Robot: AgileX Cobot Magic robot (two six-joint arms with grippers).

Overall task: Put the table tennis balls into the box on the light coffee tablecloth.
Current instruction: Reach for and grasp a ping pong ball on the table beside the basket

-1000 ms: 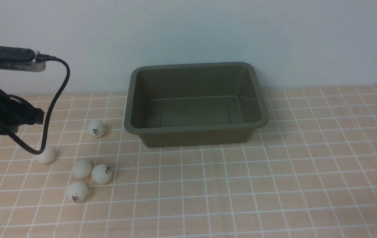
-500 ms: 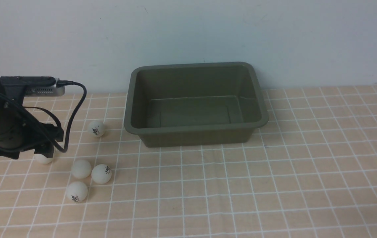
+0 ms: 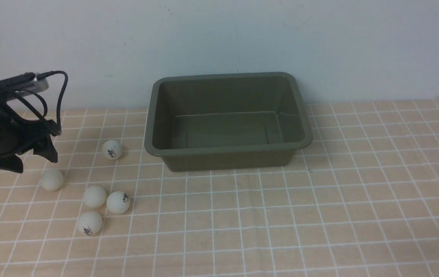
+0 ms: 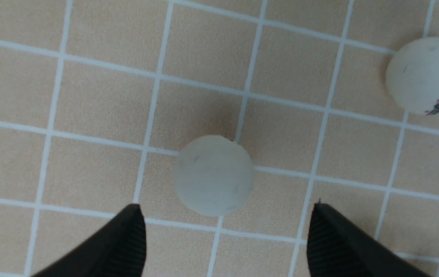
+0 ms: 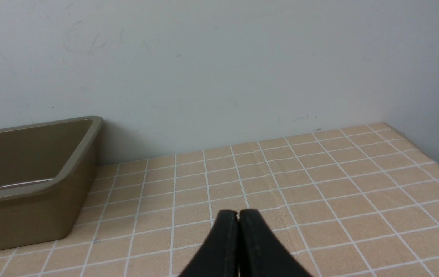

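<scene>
The left gripper points down with jaws wide apart, just above the leftmost ball, not touching it. Four other balls lie nearby on the tablecloth, left of the box. The right gripper is closed on nothing.

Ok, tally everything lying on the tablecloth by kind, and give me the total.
White table tennis balls: 5
Olive-grey box: 1
Total: 6

left claw spread wide, pointing down; right claw pressed shut.
</scene>
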